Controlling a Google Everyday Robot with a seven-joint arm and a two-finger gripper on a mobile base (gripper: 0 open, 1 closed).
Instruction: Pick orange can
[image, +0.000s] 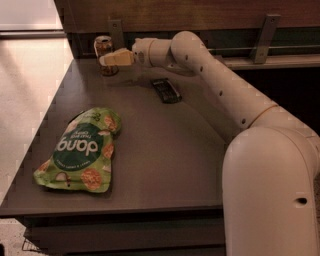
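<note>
One orange can (104, 46) stands upright at the far left corner of the table (165, 165), at about eleven o'clock in the view, close to the back wall. The gripper (105, 60) lies level at the can's three o'clock side, with its tan tip overlapping the can's middle. From this angle you cannot tell whether it is apart, together or clamped on the can, nor whether it touches the can or sits just in front of it. The white arm (225, 95) stretches to it from the robot's body at four o'clock. A small flat black device (166, 90) lies at the can's four o'clock, near but apart. A green snack bag (82, 150) lies flat at eight o'clock, well apart from the can. You appear to be at the grasp step, and the can is not yet lifted. Next you would confirm that the gripper straddles the can, close on its middle, then lift straight up so the slim can does not tip.
</note>
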